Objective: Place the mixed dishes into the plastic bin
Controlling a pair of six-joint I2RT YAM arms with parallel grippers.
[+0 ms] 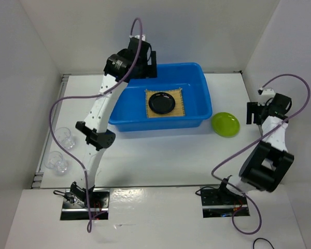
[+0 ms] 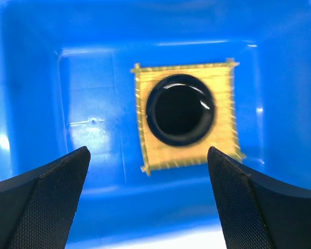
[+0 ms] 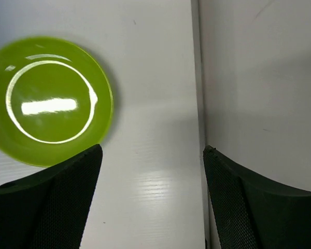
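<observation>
The left gripper (image 2: 147,155) is hovering over the plastic bin (image 1: 160,123), jaws apart and empty. Inside, a black dish (image 1: 161,102) is sitting on the bamboo mat (image 1: 182,109). The right gripper (image 3: 153,150), jaws apart, is hanging beside the lime-green plate (image 1: 225,124) on the desk (image 1: 160,155), close to the white wall (image 3: 259,78). Two clear glasses (image 1: 65,138) are standing far left.

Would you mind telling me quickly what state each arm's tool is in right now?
Left tool: open, empty, above the plastic bin.
Right tool: open, empty, near the lime-green plate.
</observation>
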